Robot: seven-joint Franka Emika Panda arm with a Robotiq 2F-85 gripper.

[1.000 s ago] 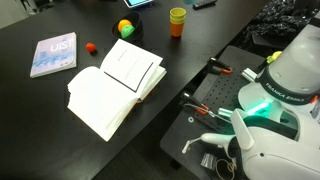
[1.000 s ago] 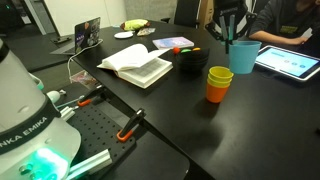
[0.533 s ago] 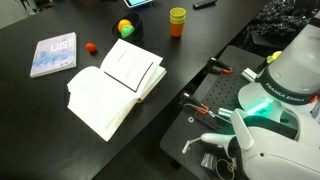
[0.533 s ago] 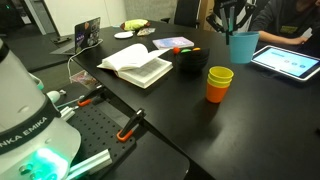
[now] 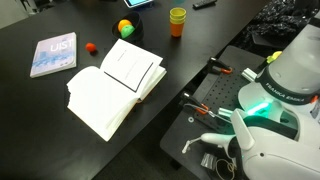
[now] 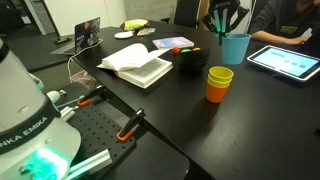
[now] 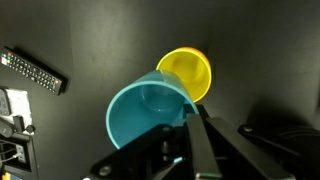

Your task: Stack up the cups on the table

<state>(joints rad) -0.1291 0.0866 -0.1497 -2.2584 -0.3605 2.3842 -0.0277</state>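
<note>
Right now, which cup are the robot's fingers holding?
The light blue cup, pinched by the fingers; the yellow cups sit nested in the orange cup, untouched.

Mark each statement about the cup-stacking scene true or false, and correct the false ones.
1. The gripper is shut on the light blue cup. True.
2. The yellow cups sit inside the orange cup. True.
3. The large book in the middle of the table lies closed. False: it lies open, pages up.
4. The light blue cup is already nested in a yellow cup. False: it is not in the stack; the gripper holds it.
5. All the cups in view are orange. False: one is orange, two yellow, one light blue.
</note>
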